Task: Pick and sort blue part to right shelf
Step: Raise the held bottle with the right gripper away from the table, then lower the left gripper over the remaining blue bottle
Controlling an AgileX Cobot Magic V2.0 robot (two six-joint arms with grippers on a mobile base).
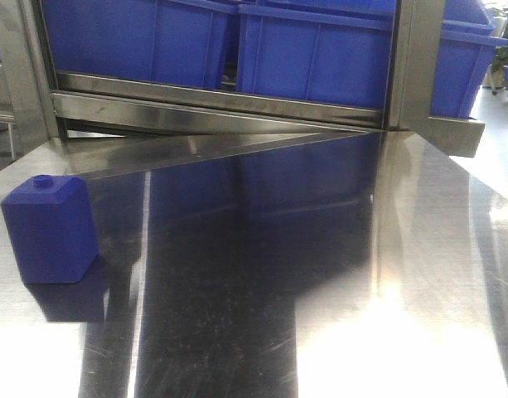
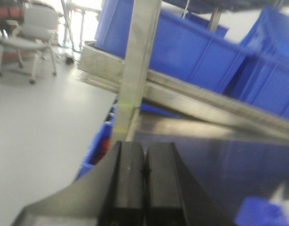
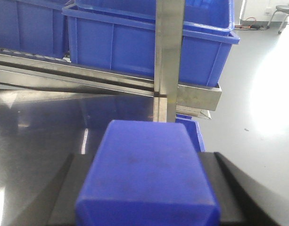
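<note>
The right pincer (image 3: 145, 160) was clamped on the blue part (image 3: 146, 179), with its black fingers (image 3: 64, 193) pressed against both sides of the block. The part was near the right end of the worktop (image 1: 320, 315), facing the steel shelf upright (image 3: 169, 56) and the blue bins (image 3: 116, 42). Contact with the worktop could not be determined. The left pincer (image 2: 144, 155) was closed, fingers together and empty. A knobbed blue block (image 1: 50, 228) stood at the worktop's left.

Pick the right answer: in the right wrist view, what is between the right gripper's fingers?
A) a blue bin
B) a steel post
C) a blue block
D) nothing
C: the blue part is clamped in the right gripper, filling its whole gap.
</note>
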